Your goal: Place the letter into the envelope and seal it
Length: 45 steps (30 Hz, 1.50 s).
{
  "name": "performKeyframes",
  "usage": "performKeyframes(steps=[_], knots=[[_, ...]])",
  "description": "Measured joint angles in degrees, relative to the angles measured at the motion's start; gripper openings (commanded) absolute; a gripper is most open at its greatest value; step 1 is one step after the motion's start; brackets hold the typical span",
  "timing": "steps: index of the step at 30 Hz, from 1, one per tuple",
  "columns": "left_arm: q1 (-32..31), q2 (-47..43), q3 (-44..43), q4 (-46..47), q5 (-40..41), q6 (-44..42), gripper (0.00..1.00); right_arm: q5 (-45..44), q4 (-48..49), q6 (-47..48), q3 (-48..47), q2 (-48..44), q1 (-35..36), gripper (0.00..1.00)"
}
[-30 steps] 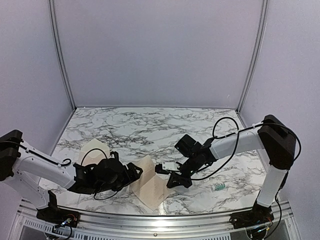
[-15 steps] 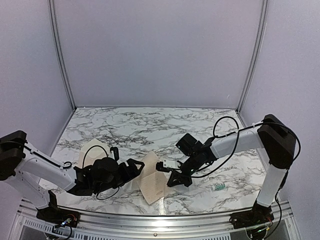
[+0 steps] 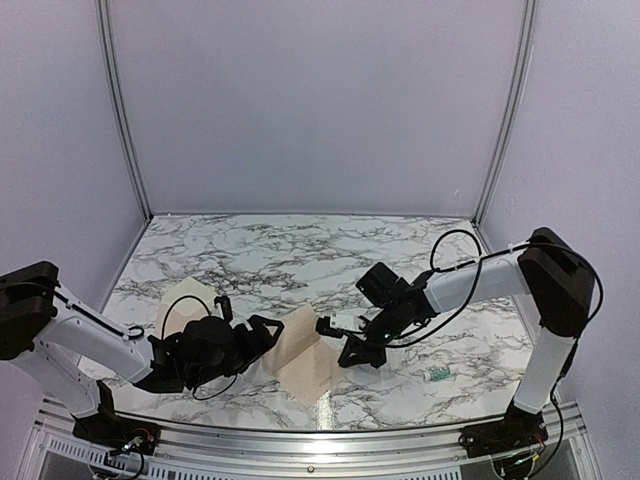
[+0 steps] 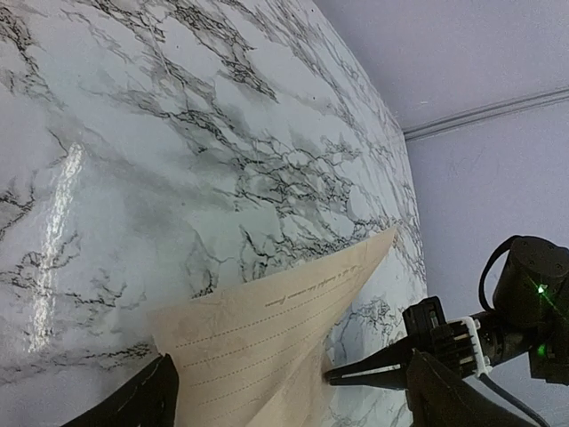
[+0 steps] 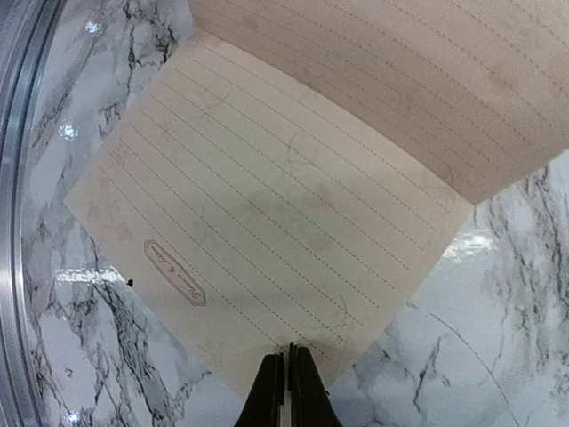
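One thin edge of the letter [image 3: 300, 362] is all the right gripper [image 5: 286, 366] pinches, and the left gripper [image 4: 293, 393] has its jaws wide apart, so it might slip out.

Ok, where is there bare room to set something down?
The far half of the table, between the back wall and both arms, is bare. Crowded: near centre, where left gripper and right gripper flank the letter; the envelope lies by the left arm.

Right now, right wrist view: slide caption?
Right gripper shut on the edge of the lined letter, its far part folded up.
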<state>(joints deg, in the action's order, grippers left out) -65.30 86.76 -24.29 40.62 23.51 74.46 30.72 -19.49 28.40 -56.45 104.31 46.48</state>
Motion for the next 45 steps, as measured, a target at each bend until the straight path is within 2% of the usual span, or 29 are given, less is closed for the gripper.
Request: performKeyframes(steps=[6, 10, 13, 23, 34, 45], knots=[[3.3, -6.1, 0.1, -3.8, 0.0, -3.0, 0.9, -7.3, -1.5, 1.2, 1.7, -5.2, -0.6, 0.2], [7.4, -10.7, 0.0, -6.8, -1.2, -8.5, 0.9, -10.1, -1.6, 2.2, 2.1, -9.0, -0.2, 0.17], [10.6, -10.4, -0.8, -10.1, -3.9, -13.4, 0.89, -11.3, -1.5, 2.8, 2.1, -9.9, 0.8, 0.12], [17.6, 1.7, -11.4, -17.7, -16.2, -24.4, 0.89, -11.3, -0.9, 2.8, 2.1, -4.8, 5.0, 0.07], [20.2, 14.2, -21.7, -20.3, -28.2, -28.3, 0.89, -10.9, 1.6, 2.8, 2.1, -3.2, 5.0, 0.05], [20.1, 15.6, -23.0, -21.4, -37.0, -28.9, 0.88, -10.8, 1.9, 2.8, 2.0, -3.0, 5.0, 0.05]])
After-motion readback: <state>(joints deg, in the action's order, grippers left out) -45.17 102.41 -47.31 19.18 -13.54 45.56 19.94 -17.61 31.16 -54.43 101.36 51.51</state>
